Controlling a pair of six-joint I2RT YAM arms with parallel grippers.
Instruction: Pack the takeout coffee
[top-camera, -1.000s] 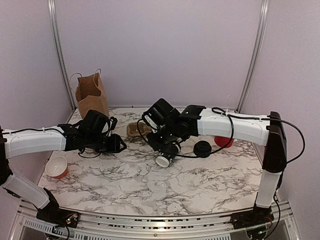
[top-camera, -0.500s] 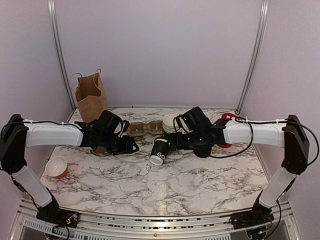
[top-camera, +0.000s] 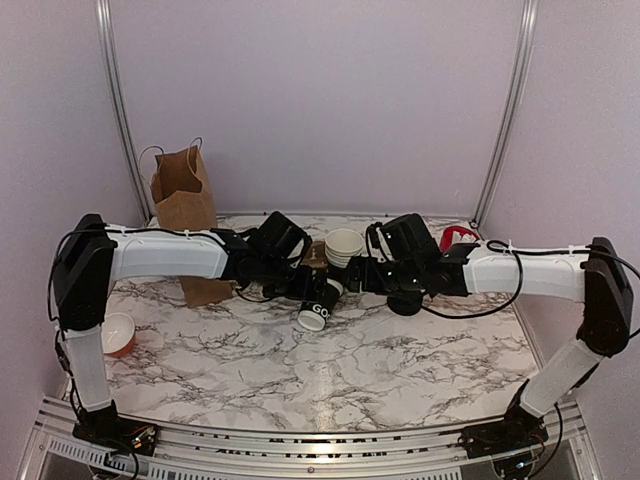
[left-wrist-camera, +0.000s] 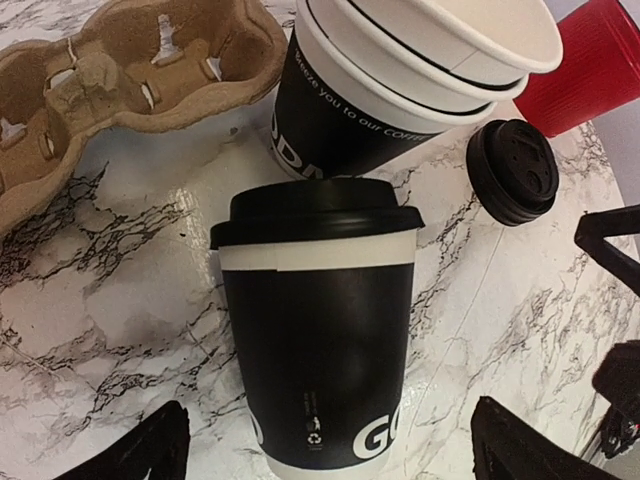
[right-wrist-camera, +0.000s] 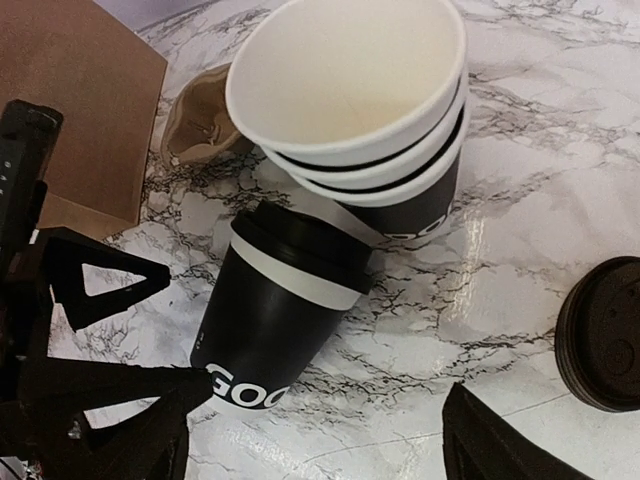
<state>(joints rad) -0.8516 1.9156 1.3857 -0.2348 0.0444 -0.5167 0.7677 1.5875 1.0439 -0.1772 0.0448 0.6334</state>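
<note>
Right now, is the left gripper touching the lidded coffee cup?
Apart. Left wrist view: fingers of the left gripper flank the lidded coffee cup, marble showing on both sides.

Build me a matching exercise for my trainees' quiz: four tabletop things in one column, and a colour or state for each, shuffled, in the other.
Things:
1 takeout coffee
2 cup stack
3 loose lid
4 cup carrier

Colours or states:
a brown moulded cardboard
b lying alone, on no cup
c capped in black
d lidless, nested

Pairs: 1-c, 2-d, 3-b, 4-a
</note>
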